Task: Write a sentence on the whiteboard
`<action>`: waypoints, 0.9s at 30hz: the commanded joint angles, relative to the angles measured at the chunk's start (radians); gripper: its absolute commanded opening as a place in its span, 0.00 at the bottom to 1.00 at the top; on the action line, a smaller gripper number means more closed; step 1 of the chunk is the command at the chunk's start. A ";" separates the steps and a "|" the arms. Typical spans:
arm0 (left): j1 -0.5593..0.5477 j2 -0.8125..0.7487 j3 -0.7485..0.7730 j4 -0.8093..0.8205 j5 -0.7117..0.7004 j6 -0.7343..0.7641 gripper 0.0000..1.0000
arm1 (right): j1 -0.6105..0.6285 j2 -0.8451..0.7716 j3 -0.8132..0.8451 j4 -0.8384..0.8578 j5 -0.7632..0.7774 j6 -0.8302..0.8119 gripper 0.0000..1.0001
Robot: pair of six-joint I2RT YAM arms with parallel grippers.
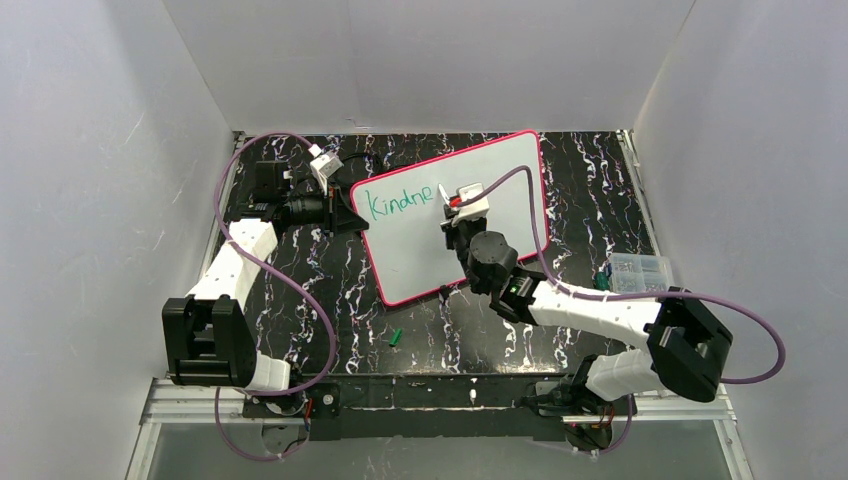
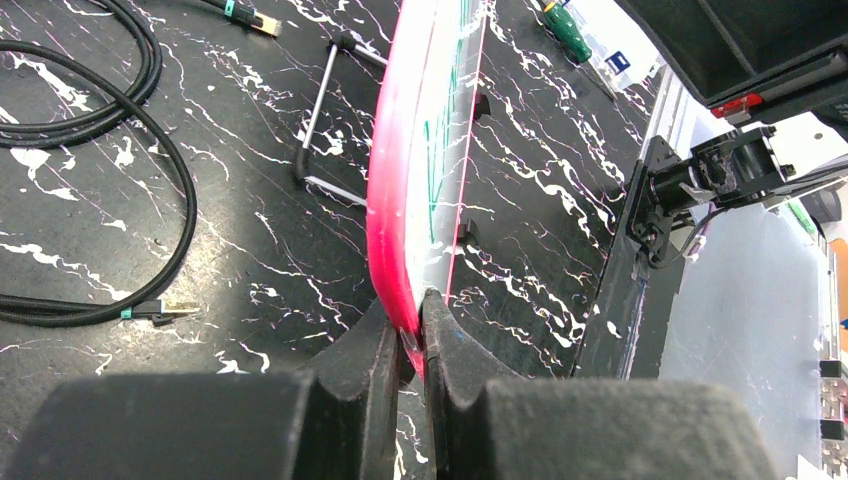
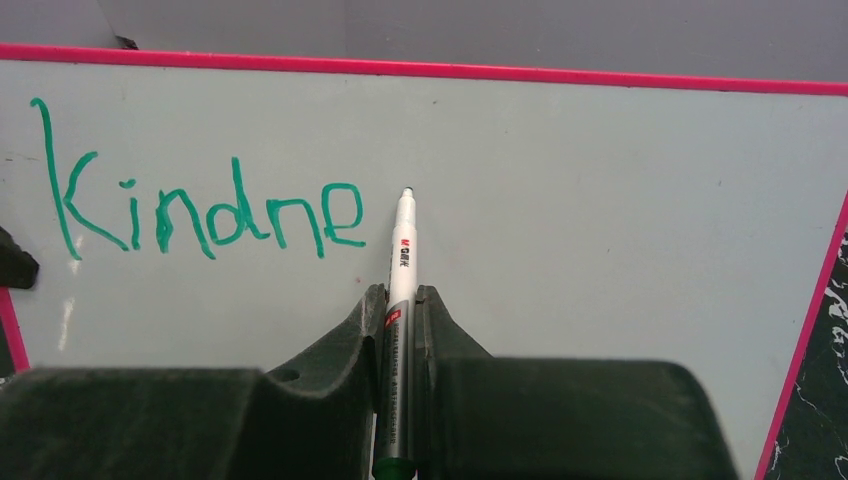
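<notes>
The whiteboard [image 1: 500,190] lies tilted on the black marbled table, white with a pink-red rim. Green lettering [image 1: 400,200] on it reads "Kindne"; it also shows in the right wrist view [image 3: 210,210]. My left gripper [image 1: 340,215] is shut on the board's left rim [image 2: 395,200], seen edge-on in the left wrist view, where the gripper [image 2: 412,335] pinches the pink edge. My right gripper [image 1: 462,222] is shut on a white marker [image 3: 402,260] with its tip at the board surface just right of the last "e". The right gripper [image 3: 400,305] is over the whiteboard [image 3: 600,220].
A green marker cap [image 1: 395,338] lies on the table below the board. A clear plastic box [image 1: 640,272] sits at the right edge. Black cables [image 2: 120,150] and a metal stand [image 2: 325,120] lie behind the board. Grey walls enclose the table.
</notes>
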 commanded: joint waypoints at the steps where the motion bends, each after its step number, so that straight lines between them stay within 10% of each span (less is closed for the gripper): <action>1: -0.004 -0.032 0.022 -0.019 -0.052 0.067 0.00 | -0.015 0.021 0.063 0.048 -0.021 -0.010 0.01; 27: -0.005 -0.033 0.021 -0.019 -0.053 0.068 0.00 | -0.005 -0.051 -0.048 -0.050 0.011 0.102 0.01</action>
